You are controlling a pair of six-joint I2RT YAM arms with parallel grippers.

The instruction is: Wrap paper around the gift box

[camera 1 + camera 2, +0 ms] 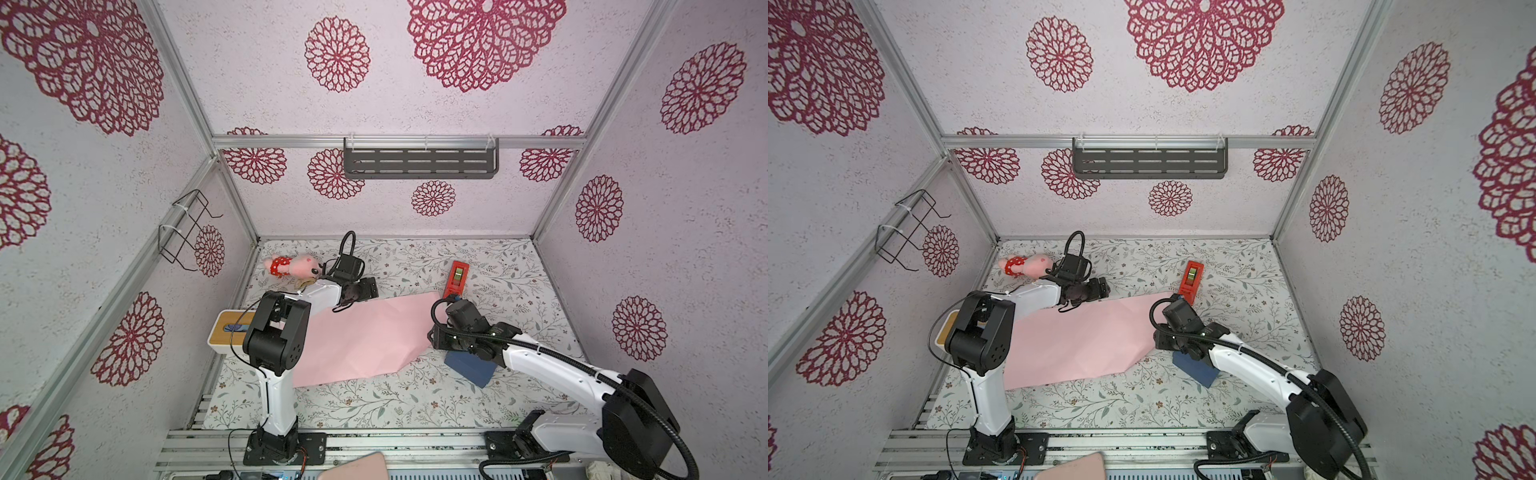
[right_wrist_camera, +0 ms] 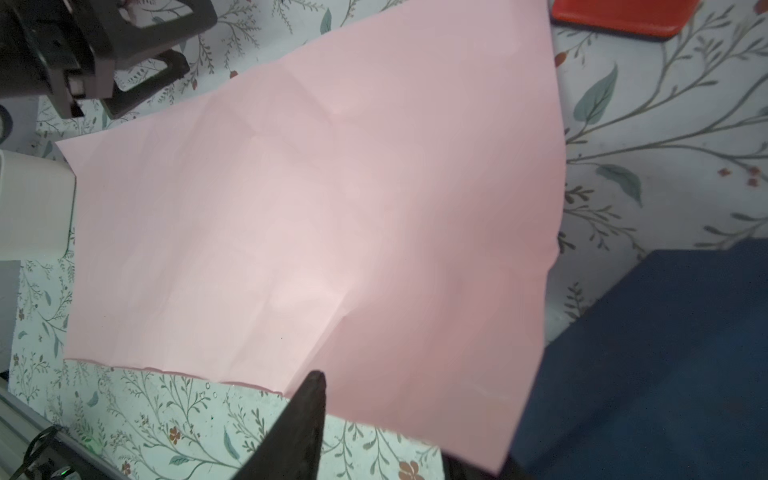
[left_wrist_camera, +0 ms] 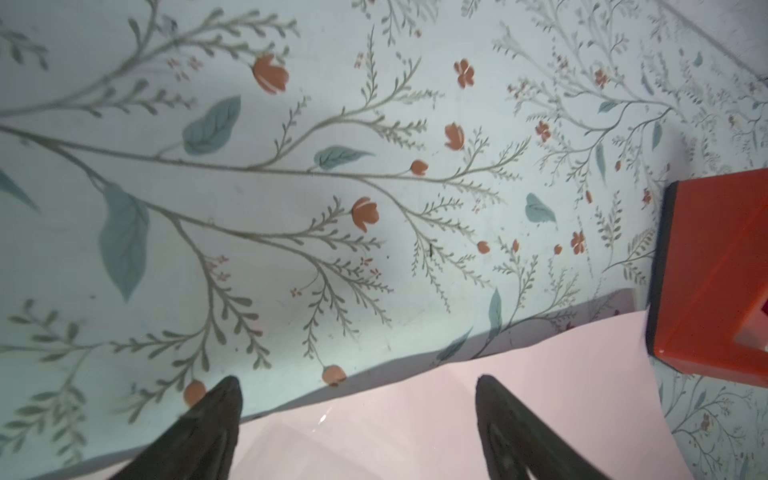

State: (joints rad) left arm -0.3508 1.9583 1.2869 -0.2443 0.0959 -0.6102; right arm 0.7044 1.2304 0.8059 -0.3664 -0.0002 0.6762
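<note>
The paper [image 1: 365, 336] [image 1: 1075, 336] lies pink face up across the middle of the table, creased. The navy gift box [image 1: 469, 370] [image 1: 1198, 370] sits off the sheet to its right, partly under my right arm. My right gripper [image 1: 434, 343] [image 2: 395, 419] is at the sheet's near-right corner beside the gift box [image 2: 665, 353]. Its jaws are apart: one fingertip [image 2: 316, 384] shows over the paper [image 2: 311, 208], which hides the other. My left gripper [image 1: 370, 291] [image 3: 357, 386] stands open over the paper's [image 3: 498, 399] far edge, holding nothing.
A red tape dispenser [image 1: 456, 278] [image 3: 715, 270] lies just beyond the paper's far-right corner. A white tissue box with a wooden top [image 1: 226, 332] stands at the left edge. A pink plush toy [image 1: 293, 266] lies at the back left.
</note>
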